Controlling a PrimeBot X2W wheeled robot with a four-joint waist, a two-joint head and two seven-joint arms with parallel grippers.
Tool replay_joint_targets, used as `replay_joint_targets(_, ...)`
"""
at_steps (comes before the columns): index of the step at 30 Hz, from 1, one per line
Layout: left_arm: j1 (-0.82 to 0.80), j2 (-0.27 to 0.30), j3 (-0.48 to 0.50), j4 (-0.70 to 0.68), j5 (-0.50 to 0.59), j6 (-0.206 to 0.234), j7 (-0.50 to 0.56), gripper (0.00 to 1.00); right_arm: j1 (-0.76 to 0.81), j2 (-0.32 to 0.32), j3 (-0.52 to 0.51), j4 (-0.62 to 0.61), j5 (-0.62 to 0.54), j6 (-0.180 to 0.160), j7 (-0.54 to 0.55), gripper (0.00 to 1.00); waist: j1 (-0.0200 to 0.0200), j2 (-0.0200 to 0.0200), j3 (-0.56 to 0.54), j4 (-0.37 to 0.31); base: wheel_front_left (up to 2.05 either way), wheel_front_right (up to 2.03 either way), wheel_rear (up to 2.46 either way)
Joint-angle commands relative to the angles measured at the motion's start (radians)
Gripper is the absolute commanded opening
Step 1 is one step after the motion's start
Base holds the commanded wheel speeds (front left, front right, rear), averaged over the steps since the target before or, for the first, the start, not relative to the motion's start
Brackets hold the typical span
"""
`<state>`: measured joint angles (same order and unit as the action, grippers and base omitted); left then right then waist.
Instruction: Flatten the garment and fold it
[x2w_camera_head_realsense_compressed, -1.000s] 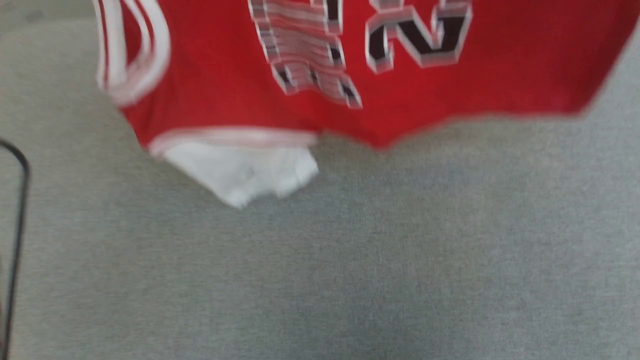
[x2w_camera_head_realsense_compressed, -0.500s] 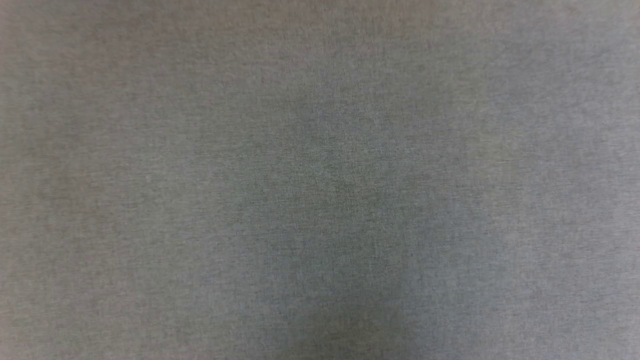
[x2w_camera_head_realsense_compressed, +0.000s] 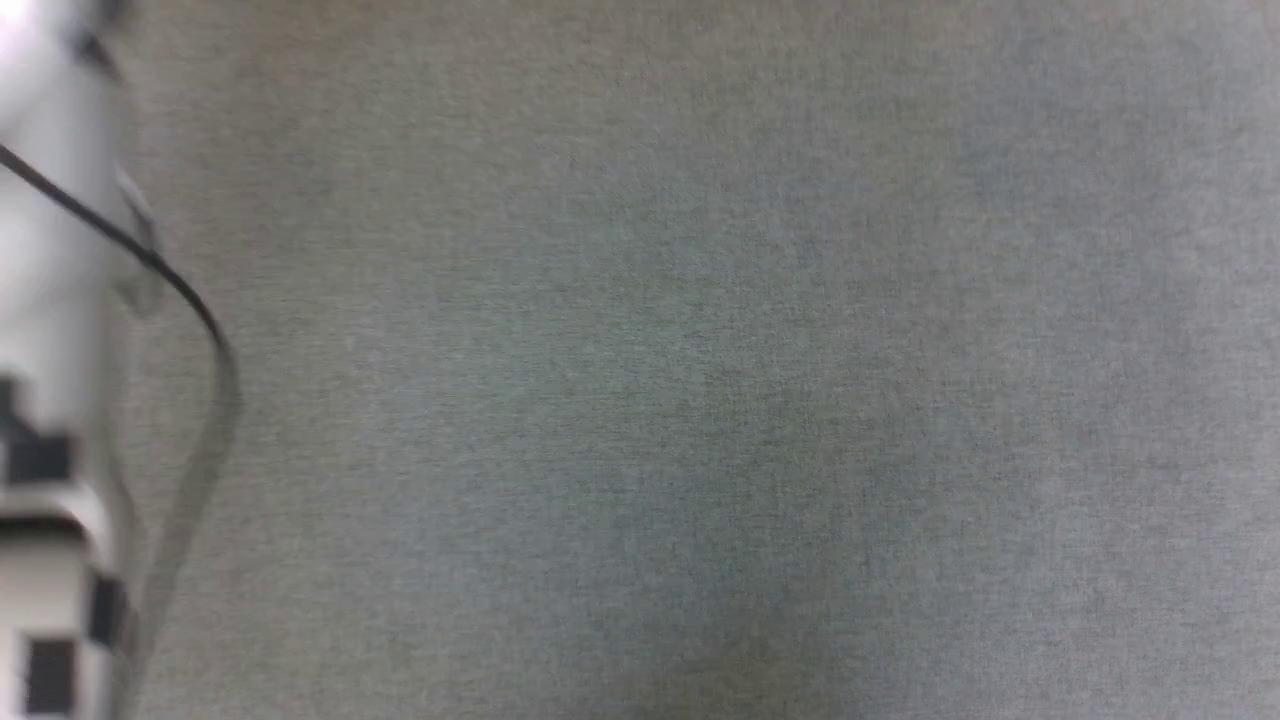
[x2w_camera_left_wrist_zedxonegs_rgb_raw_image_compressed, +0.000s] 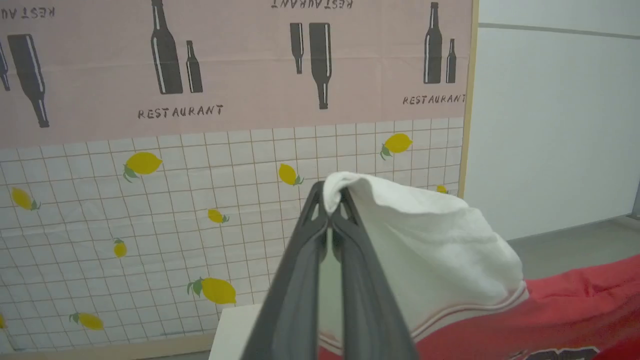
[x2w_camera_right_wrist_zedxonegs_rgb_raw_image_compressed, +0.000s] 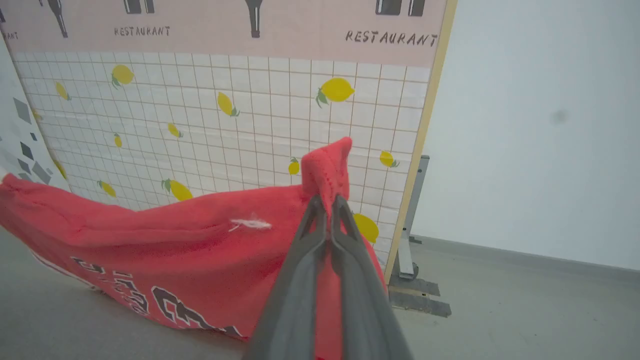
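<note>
left gripper (x2w_camera_left_wrist_zedxonegs_rgb_raw_image_compressed: 330, 202): closed on garment (x2w_camera_left_wrist_zedxonegs_rgb_raw_image_compressed: 575, 305) at white sleeve (x2w_camera_left_wrist_zedxonegs_rgb_raw_image_compressed: 440, 245) | right gripper (x2w_camera_right_wrist_zedxonegs_rgb_raw_image_compressed: 327, 205): closed on red fabric fold | black lettering (x2w_camera_right_wrist_zedxonegs_rgb_raw_image_compressed: 175, 305) visible on front

In the head view a pale forearm (x2w_camera_head_realsense_compressed: 50, 300) is blurred and cut off at the left edge. The garment (x2w_camera_left_wrist_zedxonegs_rgb_raw_image_compressed: 550, 310) is cut off by the left wrist view's right and bottom edges; its black lettering (x2w_camera_left_wrist_zedxonegs_rgb_raw_image_compressed: 555, 354) cannot be read.

Soft even light, head view seemingly blurred
</note>
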<state>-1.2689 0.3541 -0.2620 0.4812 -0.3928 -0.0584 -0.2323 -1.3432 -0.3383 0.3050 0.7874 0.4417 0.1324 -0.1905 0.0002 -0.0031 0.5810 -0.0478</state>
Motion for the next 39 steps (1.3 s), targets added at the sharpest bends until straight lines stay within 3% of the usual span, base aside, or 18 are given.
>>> replay_joint_targets(1, 0.096, -0.013, -0.006, -0.016, 0.001, 0.011, -0.012, 0.0, 0.072, 0.0, 0.022, 0.011, 0.012, -0.002, -0.015, 0.0, -0.0002, 0.0031, -0.069, 0.034, 0.0, 0.0, 0.0)
replay_joint_targets(5, 0.323, -0.039, -0.036, -0.06, -0.011, 0.018, -0.021, 0.0, 0.232, -0.024, 0.067, 0.009, 0.049, -0.002, -0.033, 0.0, -0.0002, 0.0031, -0.151, 0.072, 0.0, 0.0, 0.0)
replay_joint_targets(12, 0.646, -0.025, -0.084, -0.141, -0.032, 0.026, 0.01, 0.0, 0.498, -0.077, 0.127, -0.037, 0.135, -0.002, -0.039, 0.0, -0.0002, 0.0031, -0.285, 0.121, 0.0, 0.0, 0.0)
replay_joint_targets(20, 0.977, 0.08, -0.119, -0.295, -0.063, 0.048, 0.16, 0.0, 0.744, -0.155, 0.185, -0.163, 0.252, -0.002, -0.014, 0.0, -0.0002, 0.0031, -0.406, 0.153, 0.0, 0.0, 0.0)
replay_joint_targets(29, 1.231, 0.199, -0.138, -0.517, -0.127, 0.063, 0.355, 0.0, 0.954, -0.26, 0.231, -0.315, 0.276, -0.002, 0.058, 0.0, -0.0002, 0.0031, -0.476, 0.167, 0.0, 0.0, 0.0)
replay_joint_targets(39, 1.411, 0.264, -0.175, -0.677, -0.261, 0.061, 0.562, 0.0, 1.2, -0.315, 0.18, -0.453, 0.411, -0.002, 0.272, 0.0, -0.0002, 0.0031, -0.52, 0.169, 0.0, 0.0, 0.0)
